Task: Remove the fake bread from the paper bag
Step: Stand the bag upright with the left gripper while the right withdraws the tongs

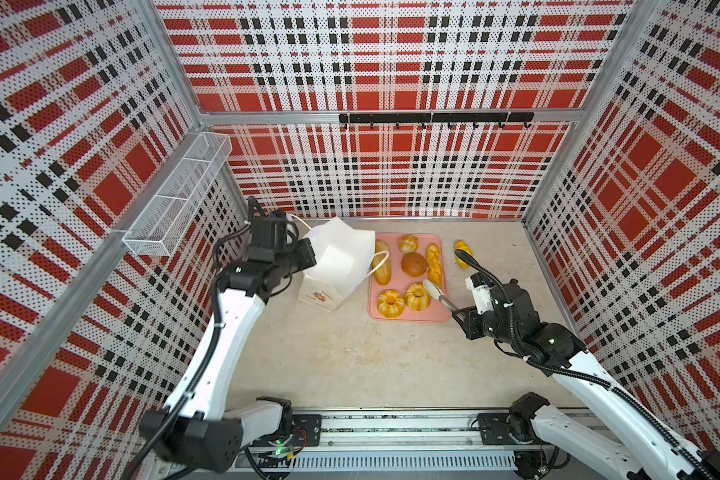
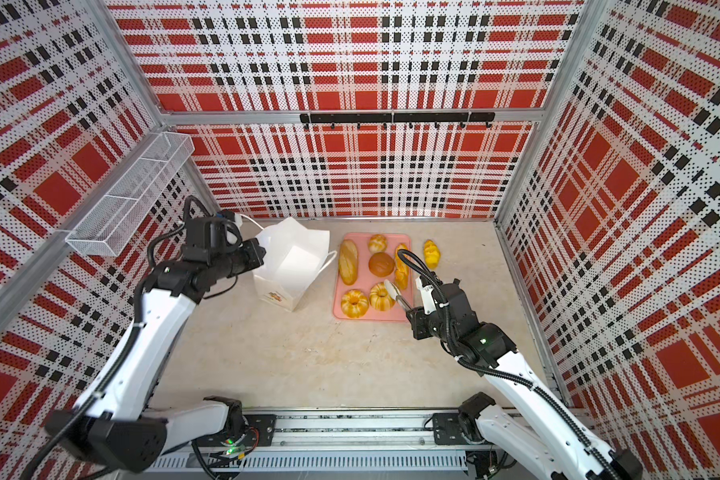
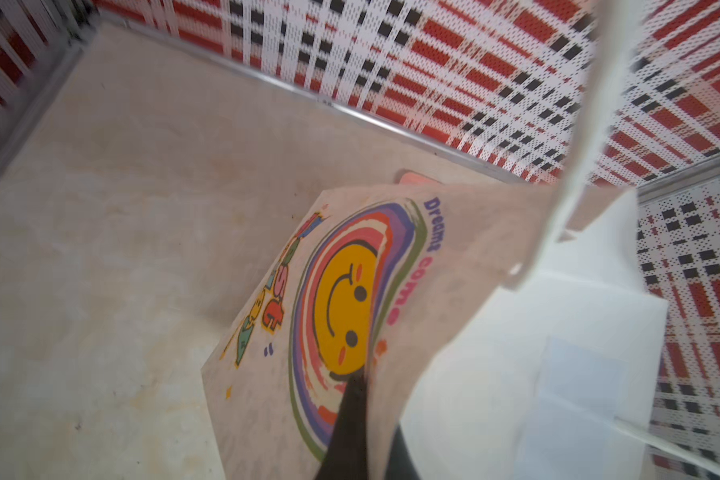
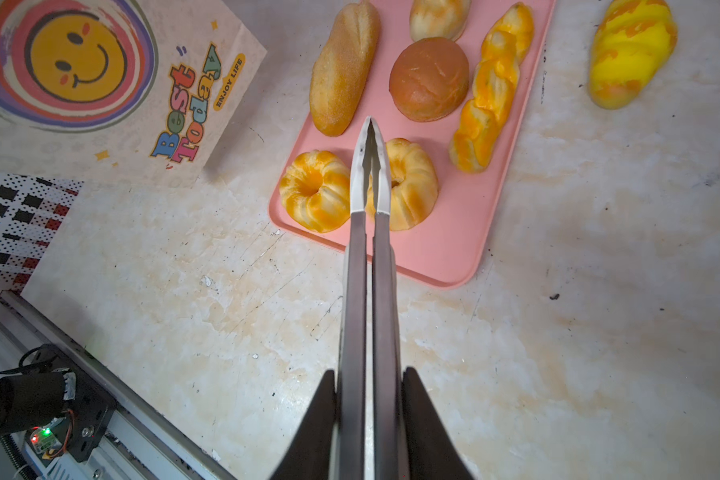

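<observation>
Six breads (image 1: 414, 264) lie on the pink tray (image 1: 412, 315), a croissant (image 1: 463, 251) on the worktop (image 1: 350, 365) right of it. The paper bag (image 1: 337, 257), centre-left, appears emptied; the left jaws pinch its rim, the right jaws clamp empty tongs (image 1: 433, 289).

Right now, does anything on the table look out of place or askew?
Yes. The croissant lies on the table right of the pink tray, not on it with the other breads. The paper bag leans, pinched by the left gripper.
</observation>
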